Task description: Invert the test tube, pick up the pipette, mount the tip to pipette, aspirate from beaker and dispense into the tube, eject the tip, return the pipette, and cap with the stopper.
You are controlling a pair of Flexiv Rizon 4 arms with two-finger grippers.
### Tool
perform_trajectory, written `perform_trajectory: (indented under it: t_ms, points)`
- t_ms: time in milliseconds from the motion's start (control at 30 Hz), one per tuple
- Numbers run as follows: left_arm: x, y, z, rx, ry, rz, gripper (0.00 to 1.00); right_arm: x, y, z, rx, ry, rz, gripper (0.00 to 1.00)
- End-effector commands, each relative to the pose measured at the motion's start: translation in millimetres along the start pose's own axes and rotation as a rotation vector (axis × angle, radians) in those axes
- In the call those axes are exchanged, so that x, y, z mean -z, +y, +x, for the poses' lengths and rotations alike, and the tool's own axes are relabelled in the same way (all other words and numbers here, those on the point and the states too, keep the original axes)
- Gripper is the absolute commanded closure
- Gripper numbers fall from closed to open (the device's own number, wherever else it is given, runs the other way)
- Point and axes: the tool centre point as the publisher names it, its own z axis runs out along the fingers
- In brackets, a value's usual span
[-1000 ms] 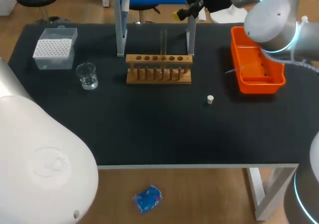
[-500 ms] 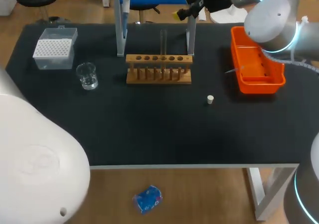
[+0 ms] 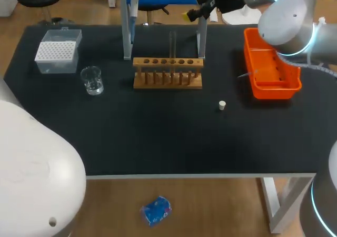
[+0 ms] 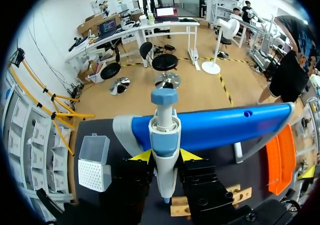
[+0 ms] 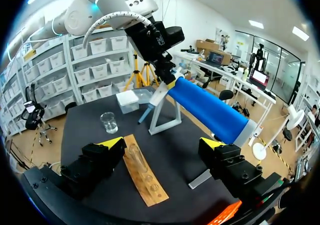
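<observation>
Only the big white link of my left arm (image 3: 31, 168) has slid lower toward the head view's corner over the last second; nothing on the worktop (image 3: 158, 137) has shifted. My left gripper (image 4: 165, 157) is closed onto the pipette (image 4: 164, 135), a yellow tip pressed to each side of its body, which hangs at the blue stand (image 4: 215, 130). I read that shift as the arm lowering the pipette onto its hanger. My right gripper (image 5: 162, 147) is spread wide and holds nothing, above the back of the worktop near the wooden rack (image 5: 142, 172). The test tube (image 3: 172, 46) stands upright in that rack, so the inversion looks done. The tip box (image 3: 57, 50) sits at the far left, the beaker (image 3: 92, 80) just in front of it. The stopper (image 3: 222, 105) lies alone between the rack and the orange tray (image 3: 271, 92).
</observation>
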Motion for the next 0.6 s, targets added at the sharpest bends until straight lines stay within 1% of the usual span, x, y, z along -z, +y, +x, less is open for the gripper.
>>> perform_trajectory:
  t_ms: [33, 600]
  points:
    - [-3, -2.5, 1.6, -0.001, -0.002, -0.01, 1.0, 1, 1, 0, 0.0, 0.001, 0.005, 0.0]
    - [-19, 2.0, 4.9, -0.001, 0.004, -0.048, 1.0, 1, 1, 0, 0.0, 0.001, 0.005, 0.0]
